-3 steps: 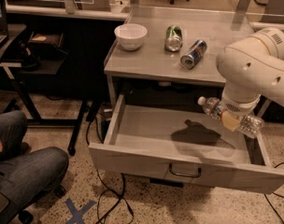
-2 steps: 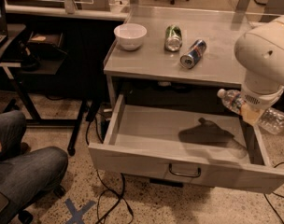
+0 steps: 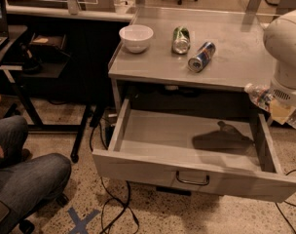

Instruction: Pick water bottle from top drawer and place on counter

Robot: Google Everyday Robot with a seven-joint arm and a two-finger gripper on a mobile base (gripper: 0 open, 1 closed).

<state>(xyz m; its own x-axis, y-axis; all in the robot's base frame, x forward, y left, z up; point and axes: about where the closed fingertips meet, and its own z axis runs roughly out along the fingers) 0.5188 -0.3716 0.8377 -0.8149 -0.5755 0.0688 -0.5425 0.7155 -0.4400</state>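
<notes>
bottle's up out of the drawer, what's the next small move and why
Probably lift straight up. The tool, at the right edge of view, grips the water bottle over the open top drawer's right end, and it appears no higher than the counter's front edge, so moving inward now might clip it.
</notes>
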